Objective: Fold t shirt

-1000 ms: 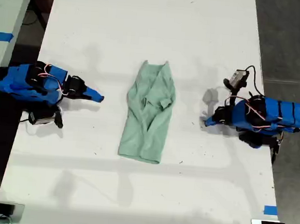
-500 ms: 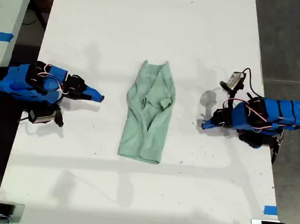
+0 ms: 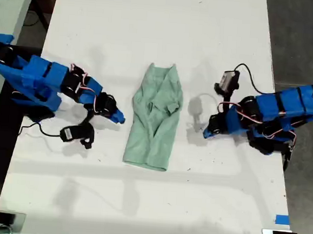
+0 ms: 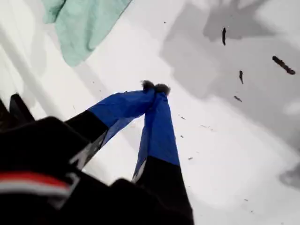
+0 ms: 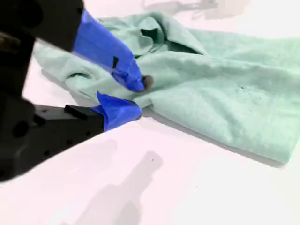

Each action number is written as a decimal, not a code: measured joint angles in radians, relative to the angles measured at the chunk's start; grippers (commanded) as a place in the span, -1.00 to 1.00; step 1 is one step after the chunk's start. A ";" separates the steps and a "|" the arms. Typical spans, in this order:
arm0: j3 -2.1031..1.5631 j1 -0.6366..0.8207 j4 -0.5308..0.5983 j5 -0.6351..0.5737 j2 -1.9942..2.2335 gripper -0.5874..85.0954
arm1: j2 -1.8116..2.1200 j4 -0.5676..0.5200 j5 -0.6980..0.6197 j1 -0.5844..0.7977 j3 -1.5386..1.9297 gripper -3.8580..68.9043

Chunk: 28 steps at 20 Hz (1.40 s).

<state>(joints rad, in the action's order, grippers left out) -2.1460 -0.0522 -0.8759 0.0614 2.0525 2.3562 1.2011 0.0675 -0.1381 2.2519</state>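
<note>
The pale mint-green t shirt (image 3: 155, 119) lies wrinkled and lengthwise at the middle of the white table (image 3: 152, 30), narrowed with its sides folded in. My second gripper (image 3: 120, 118) comes in from the exterior view's left and stops just short of the shirt's edge. In the second wrist view, my second gripper (image 5: 137, 98) is open by a small gap with nothing in it, right at the t shirt (image 5: 211, 89). My first gripper (image 3: 205, 134) is on the exterior view's right, a short way from the shirt. In the first wrist view, my first gripper (image 4: 155, 87) is shut and empty, with a corner of the t shirt (image 4: 79, 23) beyond it.
Small dark specks (image 4: 283, 64) dot the table near my first gripper. A blue tape mark (image 3: 282, 219) sits near the table's edge at the exterior view's lower right. A second table (image 3: 8, 8) stands off the exterior view's left, and dark floor lies past the right edge.
My second arm has stretched out far toward the t shirt from the exterior view's left. My first arm has also moved closer to the t shirt. The t shirt has not moved.
</note>
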 measured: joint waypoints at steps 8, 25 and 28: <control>0.644 -0.153 -0.238 0.115 -0.724 -0.43 | -1.002 0.114 0.046 -0.094 -0.877 -0.24; 1.150 -0.183 -0.410 0.167 -1.088 -0.99 | -1.238 0.164 0.074 -0.127 -1.160 -0.91; 1.157 -0.186 -0.344 0.224 -1.101 -0.99 | -1.238 0.199 0.074 -0.132 -1.163 -0.91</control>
<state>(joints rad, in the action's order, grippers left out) -0.9894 -0.2378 -1.2195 0.2853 0.9511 1.1183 1.4005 0.1411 -0.2700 1.0891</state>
